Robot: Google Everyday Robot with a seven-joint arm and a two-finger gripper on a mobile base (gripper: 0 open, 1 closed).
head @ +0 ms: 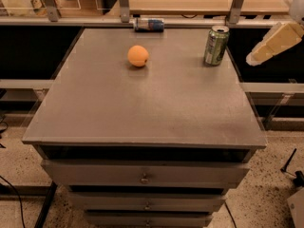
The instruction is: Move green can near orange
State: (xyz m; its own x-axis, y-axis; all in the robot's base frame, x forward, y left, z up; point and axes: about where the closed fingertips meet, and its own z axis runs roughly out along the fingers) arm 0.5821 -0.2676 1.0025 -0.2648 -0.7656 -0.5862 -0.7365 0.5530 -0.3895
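The green can stands upright near the far right edge of the grey cabinet top. The orange sits on the same top, to the left of the can and well apart from it. My gripper, cream-coloured, hangs in the air off the cabinet's right side. It points down and left toward the can, with its tip a short way to the can's right, not touching it. It holds nothing.
A blue and silver can lies on its side at the far edge of the top. Metal posts and a rail run behind it. Drawers face me below the top. Black gaps flank the cabinet.
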